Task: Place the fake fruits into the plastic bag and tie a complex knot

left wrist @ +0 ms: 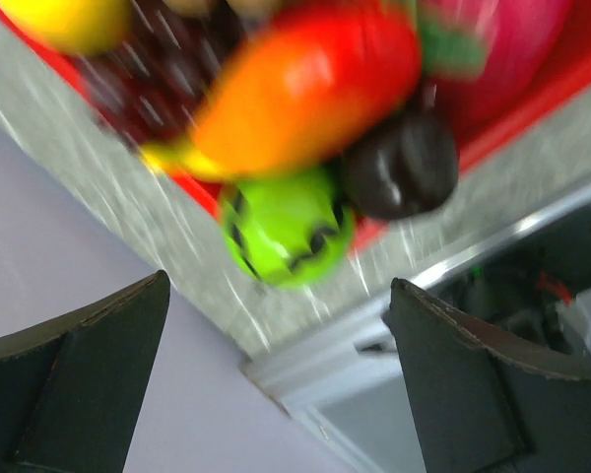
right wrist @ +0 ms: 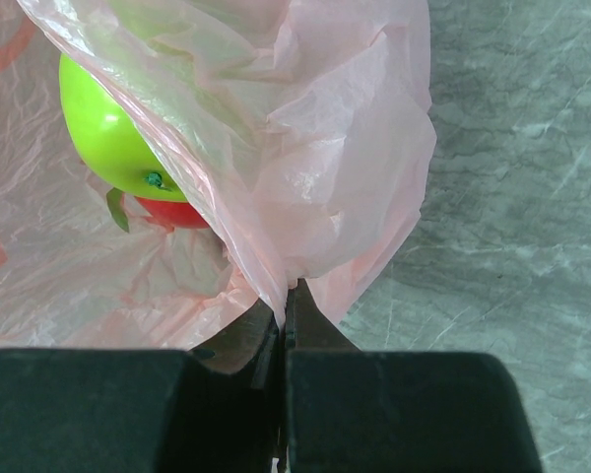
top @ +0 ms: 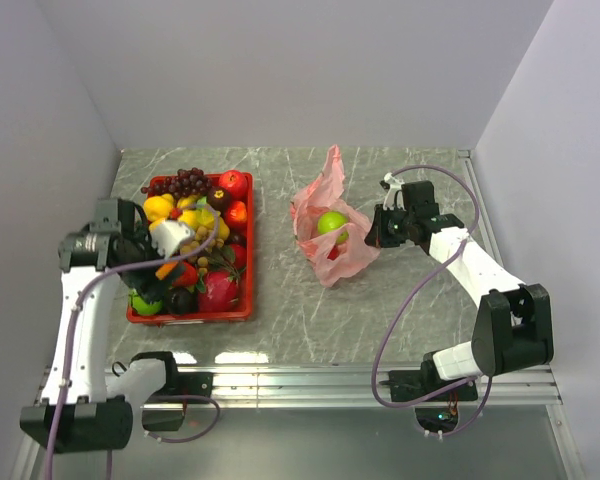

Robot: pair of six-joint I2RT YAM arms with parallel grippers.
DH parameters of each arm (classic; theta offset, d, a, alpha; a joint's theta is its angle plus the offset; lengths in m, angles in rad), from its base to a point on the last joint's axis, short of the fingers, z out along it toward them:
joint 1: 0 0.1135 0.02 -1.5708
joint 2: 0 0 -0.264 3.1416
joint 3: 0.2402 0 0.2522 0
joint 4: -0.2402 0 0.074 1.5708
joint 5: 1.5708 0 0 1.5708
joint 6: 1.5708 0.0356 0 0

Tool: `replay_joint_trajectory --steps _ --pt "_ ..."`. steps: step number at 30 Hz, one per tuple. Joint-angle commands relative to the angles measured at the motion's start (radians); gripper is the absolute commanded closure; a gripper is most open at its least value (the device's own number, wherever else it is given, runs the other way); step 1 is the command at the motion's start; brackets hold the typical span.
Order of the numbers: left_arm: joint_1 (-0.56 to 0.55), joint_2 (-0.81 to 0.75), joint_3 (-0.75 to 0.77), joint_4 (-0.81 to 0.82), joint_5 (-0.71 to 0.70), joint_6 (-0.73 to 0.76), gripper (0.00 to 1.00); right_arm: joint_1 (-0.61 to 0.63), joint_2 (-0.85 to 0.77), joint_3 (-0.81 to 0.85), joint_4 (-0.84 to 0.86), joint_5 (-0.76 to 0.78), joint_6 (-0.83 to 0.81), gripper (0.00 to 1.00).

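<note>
At the left, the red tray (top: 210, 316) of fake fruits (top: 195, 215) is partly covered by the left arm. The left fingers (left wrist: 79, 384) are spread wide and empty over its near corner, where a blurred mango (left wrist: 305, 89), a green fruit (left wrist: 286, 227) and a dark fruit (left wrist: 404, 163) are seen. Further right, the pink plastic bag (top: 325, 255) lies on the worktop (top: 310, 320), with a green apple (right wrist: 98, 128) and a largely hidden red fruit (right wrist: 172, 212) inside. Its right edge is pinched by the clenched right fingers (right wrist: 310, 330).
</note>
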Motion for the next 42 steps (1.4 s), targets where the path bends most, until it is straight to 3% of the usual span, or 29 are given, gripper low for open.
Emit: replay_joint_trajectory --steps 1,5,8,13,29,35,42 --pt "0.022 0.052 0.139 -0.005 0.235 0.093 0.02 -0.005 -0.008 0.024 0.001 0.007 -0.020 1.00" --pt "0.022 0.079 0.109 0.007 0.327 0.204 0.05 -0.006 -0.010 0.026 0.004 0.018 -0.010 1.00" --pt "0.022 0.135 0.095 0.022 0.350 0.203 0.06 -0.005 -0.011 0.029 0.005 0.021 -0.006 1.00" --pt "0.020 0.179 0.048 0.157 0.320 0.151 0.03 -0.006 -0.013 0.026 0.007 0.027 0.011 1.00" --pt "0.020 0.222 -0.141 0.340 0.254 0.177 0.01 -0.006 0.001 0.036 -0.007 0.050 0.023 1.00" --pt "0.018 0.262 -0.131 0.364 0.260 0.170 0.10 -0.008 -0.004 0.030 0.004 0.056 0.033 1.00" --pt "0.018 0.254 -0.078 0.308 0.286 0.213 0.32 -0.006 0.006 0.038 0.002 0.064 0.030 1.00"
